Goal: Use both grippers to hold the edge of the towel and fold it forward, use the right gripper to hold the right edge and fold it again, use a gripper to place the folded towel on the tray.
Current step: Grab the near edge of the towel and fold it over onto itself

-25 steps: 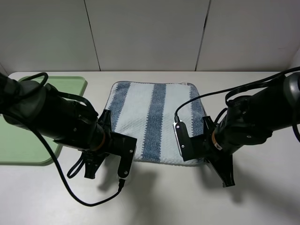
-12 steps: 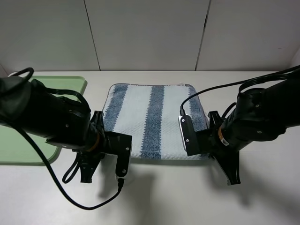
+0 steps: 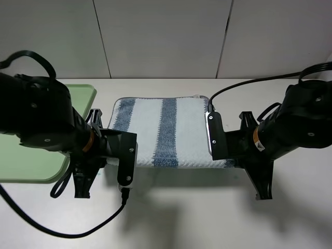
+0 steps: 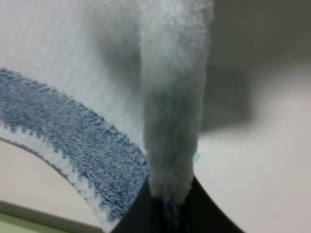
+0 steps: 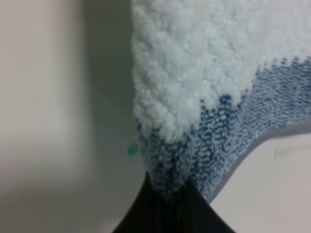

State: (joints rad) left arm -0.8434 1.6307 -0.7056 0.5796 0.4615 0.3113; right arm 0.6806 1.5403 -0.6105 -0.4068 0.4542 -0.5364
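Note:
The blue-and-white striped towel [image 3: 166, 127] lies in the middle of the table, its near edge [image 3: 176, 165] raised off the surface. My left gripper [image 3: 110, 153] is at the towel's near left corner, and my right gripper [image 3: 231, 155] is at the near right corner. The arms hide the fingertips in the high view. The left wrist view has the left gripper [image 4: 167, 213] shut on a pinched fold of towel [image 4: 97, 73]. In the right wrist view the right gripper [image 5: 167, 204] is shut on a blue-striped corner of towel [image 5: 194, 73]. The light-green tray [image 3: 83, 96] sits at the left, partly behind the left arm.
A black cable [image 3: 78, 228] loops over the white table in front of the left arm. White wall panels [image 3: 166, 36] close off the back of the table.
Both arms have risen, carrying the towel's near edge with them. The towel now looks shorter from front to back.

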